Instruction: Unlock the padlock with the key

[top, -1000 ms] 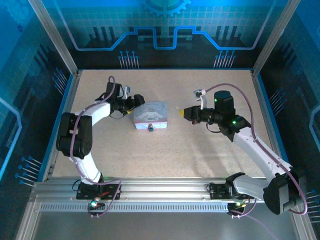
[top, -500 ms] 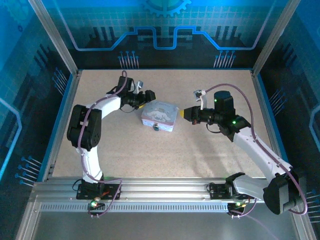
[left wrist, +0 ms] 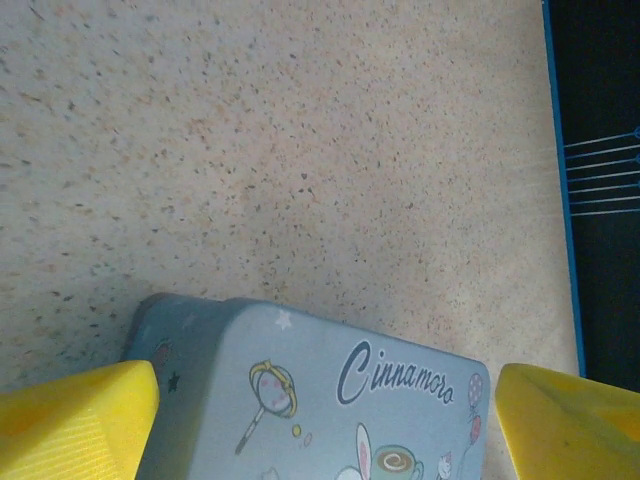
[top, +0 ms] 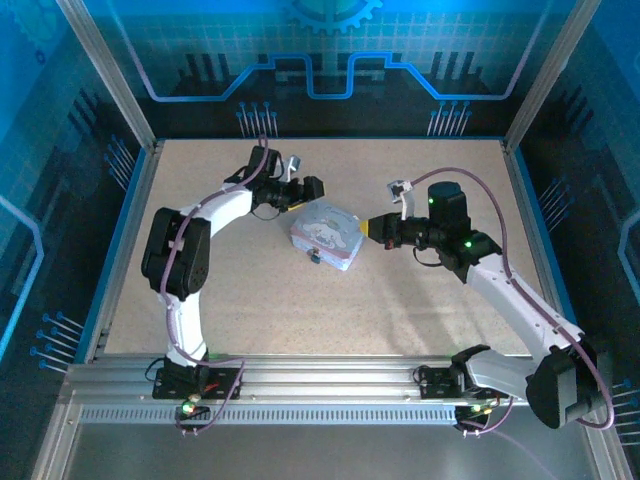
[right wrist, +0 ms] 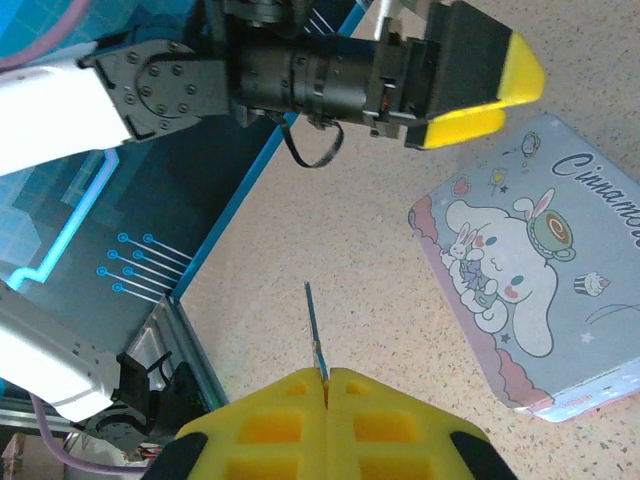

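Overhead, what lies mid-table? asks the picture desk.

Photographer: A shallow rectangular tin [top: 330, 236] with rounded corners, pale lavender-grey. Its lid is down and printed with a long-eared cartoon animal and the script "Cinnamoro". It rests on a beige table [top: 400, 310] with a speckled, stone-like grain. Nothing of the tin's inside can be seen.

Desk: And the padlock?

Photographer: The padlock [top: 316, 257] is a tiny dark speck against the tin's near edge, toward the left arm's side. It is too small to make out its shackle.

Desk: The arms?

Photographer: The left gripper [top: 306, 197] stands at the tin's far corner, its black jaws spread wide and capped with finely textured yellow wedge fingertips [left wrist: 80, 420]. From its own wrist camera the lid lies between them. From the other wrist camera they hang clear of the tin, gripping nothing. The right gripper [right wrist: 325, 385] has yellow pads moulded with square pockets, pressed together on the key [right wrist: 313, 320]. The key is a thin, flat, dark metal blade standing out from the seam and pointing toward the left gripper. That gripper hovers just beside the tin's right-hand end; whether it touches, I cannot tell.
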Controlling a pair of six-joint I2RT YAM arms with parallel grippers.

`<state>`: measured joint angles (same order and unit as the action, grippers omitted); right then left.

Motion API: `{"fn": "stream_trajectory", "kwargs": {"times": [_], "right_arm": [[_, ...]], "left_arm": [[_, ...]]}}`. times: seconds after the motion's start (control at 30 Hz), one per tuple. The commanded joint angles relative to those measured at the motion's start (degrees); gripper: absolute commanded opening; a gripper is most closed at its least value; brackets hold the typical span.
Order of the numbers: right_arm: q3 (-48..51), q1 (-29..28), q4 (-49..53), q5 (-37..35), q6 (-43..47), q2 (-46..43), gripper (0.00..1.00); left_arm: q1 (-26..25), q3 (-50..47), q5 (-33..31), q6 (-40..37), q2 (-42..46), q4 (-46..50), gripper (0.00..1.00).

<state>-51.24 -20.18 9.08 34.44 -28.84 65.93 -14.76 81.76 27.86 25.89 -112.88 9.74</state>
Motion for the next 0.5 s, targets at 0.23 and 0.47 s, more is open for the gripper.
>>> {"fn": "stream_trajectory", "kwargs": {"times": [0.23,0.47], "right_arm": [[3.0,0.4,-1.8,0.4,-0.6,2.9,0.0],[3.6,-1.1,-7.3,0.8,-3.3,8.3,0.0]], "left_arm": [[2.2,-12.3,-6.5,-8.2,21.1,0.3,0.89],[2.0,-25.6,-4.6,-10.5,34.1,-0.7,0.87]]}}
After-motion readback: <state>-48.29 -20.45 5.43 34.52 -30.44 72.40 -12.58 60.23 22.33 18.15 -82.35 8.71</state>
